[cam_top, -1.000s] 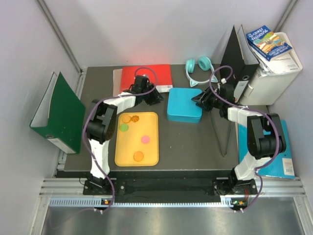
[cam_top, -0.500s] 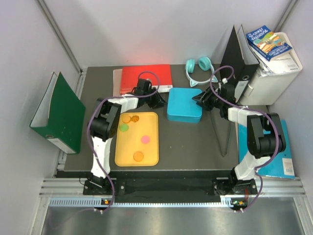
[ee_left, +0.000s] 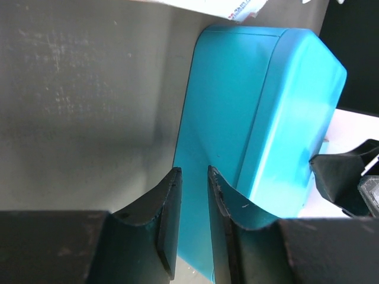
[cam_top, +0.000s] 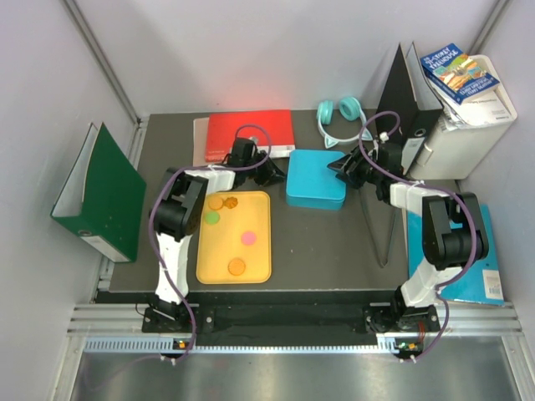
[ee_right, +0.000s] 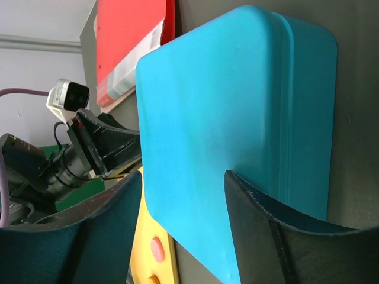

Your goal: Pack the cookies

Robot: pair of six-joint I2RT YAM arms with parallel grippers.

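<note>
You've got both arms flanking the closed blue box (cam_top: 315, 178), likely to open it. Left gripper (ee_left: 193, 195) jaws nearly closed, empty; right gripper (ee_right: 183, 195) spread wide. The cookies (cam_top: 222, 203) wait on the yellow tray (cam_top: 209, 269), near-left.

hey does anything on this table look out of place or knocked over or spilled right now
Nothing stands out. The cookies lie flat on the yellow tray, none spilled onto the table. The blue tin sits closed and level, with the left hand and right hand at its two sides.
</note>
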